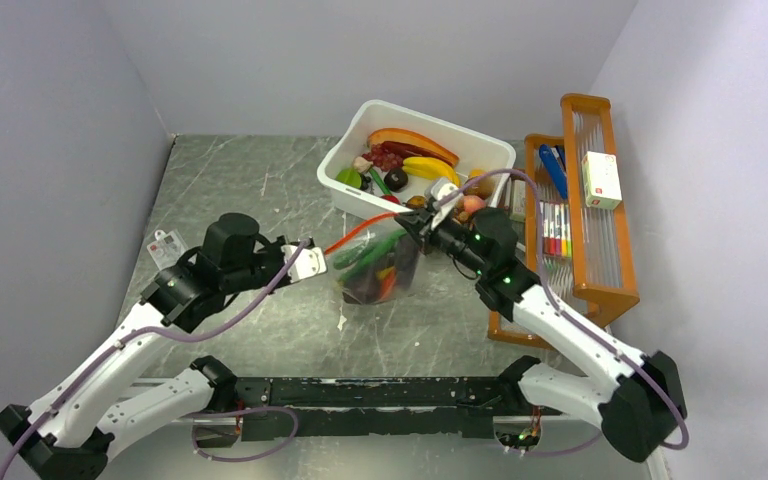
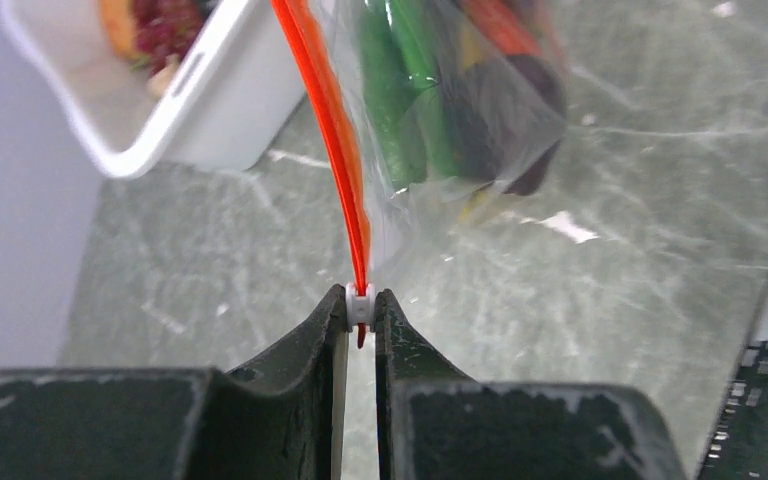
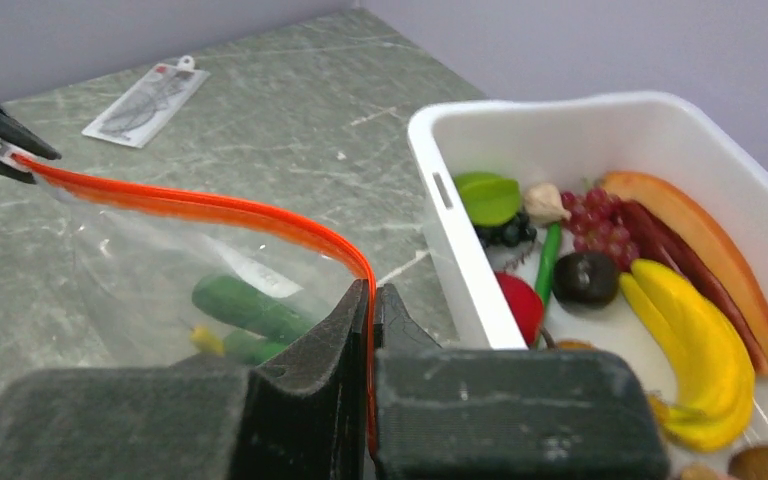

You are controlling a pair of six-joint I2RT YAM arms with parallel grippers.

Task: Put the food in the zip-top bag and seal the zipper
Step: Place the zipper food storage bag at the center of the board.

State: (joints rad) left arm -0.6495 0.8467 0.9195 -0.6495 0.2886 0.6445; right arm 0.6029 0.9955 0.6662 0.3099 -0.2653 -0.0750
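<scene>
Closest to you, both arms reach in from the near edge of the table and meet mid-table, with the bag strung between them. Your left gripper is clamped tight on the little white slider at the left end of the zipper. The jaws are nearly touching, with just the slider between them.

Your right gripper is squeezed closed on the other end of the same orange-red strip, so the zipper runs in a gentle curve from one pair of fingers to the other. In the right wrist view it reads as a single line the whole way across.

The bag hangs below the strip with the food inside: a couple of green pieces, something dark purple, and a bit of red and yellow. I can't tell whether the bag's bottom is touching the table or hanging just off it.

Just beyond the right gripper sits the white tub, with more toy food in it — a banana, grapes and a long orange slice.

To the right of the tub is an orange rack holding marker pens. Off to the far left, a small flat tag lies on the table, well apart from everything else.
</scene>
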